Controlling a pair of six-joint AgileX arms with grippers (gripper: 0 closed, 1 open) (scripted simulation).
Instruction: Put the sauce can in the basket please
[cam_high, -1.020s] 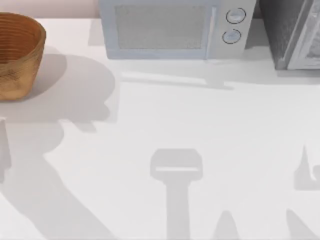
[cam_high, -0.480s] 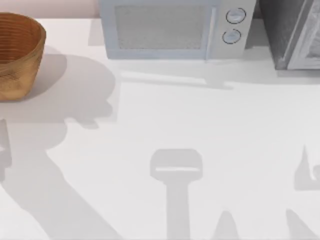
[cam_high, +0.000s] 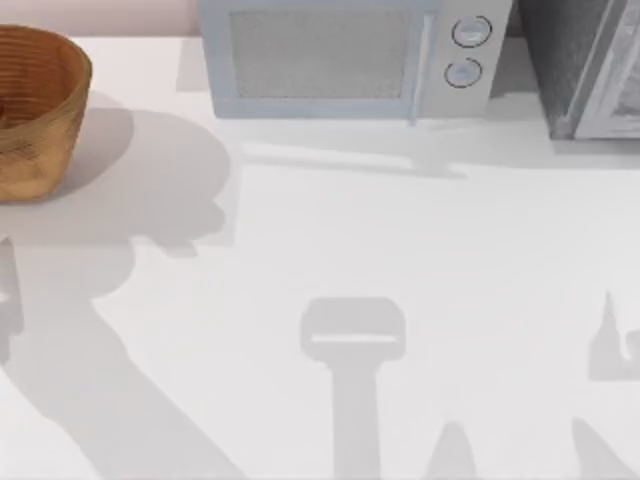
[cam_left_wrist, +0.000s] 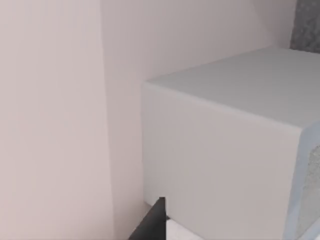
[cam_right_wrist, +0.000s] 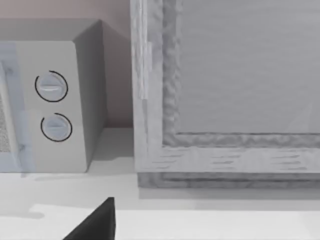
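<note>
Basket is set at the table's far left corner, beside the microwave. Whether the can was dropped inside cannot be judged. A dark fingertip is glimpsed at each wrist, so neither hand's opening can be told.

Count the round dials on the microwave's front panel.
2: both on the microwave panel's right end, upper dial directly above lower dial. The right wrist view shows the same stacked pair; none appear hidden.
</note>
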